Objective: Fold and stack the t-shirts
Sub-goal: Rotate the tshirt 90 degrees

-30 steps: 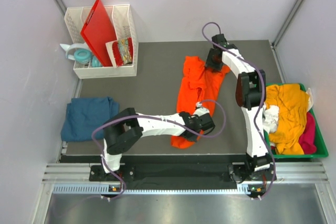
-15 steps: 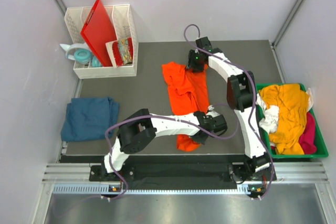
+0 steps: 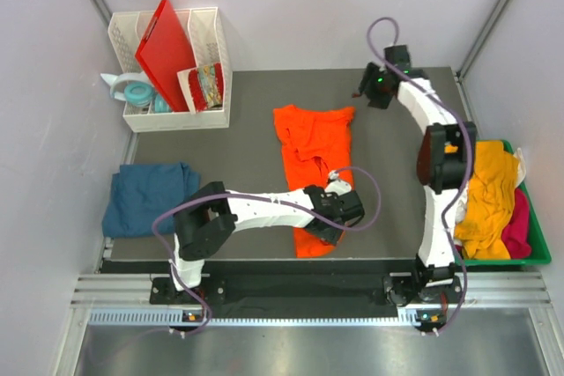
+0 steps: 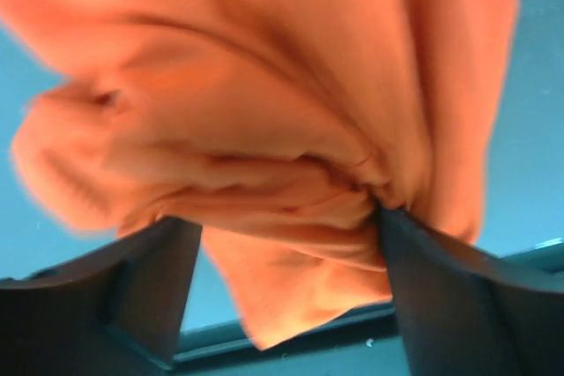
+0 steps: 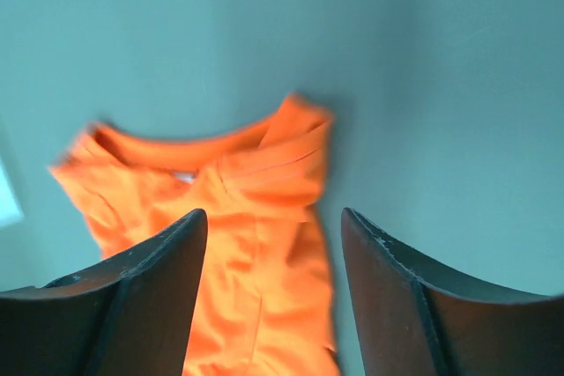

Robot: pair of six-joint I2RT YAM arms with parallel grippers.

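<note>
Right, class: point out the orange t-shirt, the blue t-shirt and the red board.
orange t-shirt (image 3: 310,143): top external view, on its chest area.
blue t-shirt (image 3: 148,198): top external view, middle of the folded bundle.
red board (image 3: 166,50): top external view, middle of its flat face.

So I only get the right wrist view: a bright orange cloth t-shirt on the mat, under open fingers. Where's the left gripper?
Observer: The left gripper sits on the orange t-shirt's near hem, cloth bunched between its fingers. I can't tell if it's clamped.
Operator: Anything folded yet?
Observer: One dark teal-blue cloth t-shirt lies roughly folded at the table's far left.
Operator: More waiting?
Observer: A mustard-yellow t-shirt is heaped in the green plastic bin.
</note>
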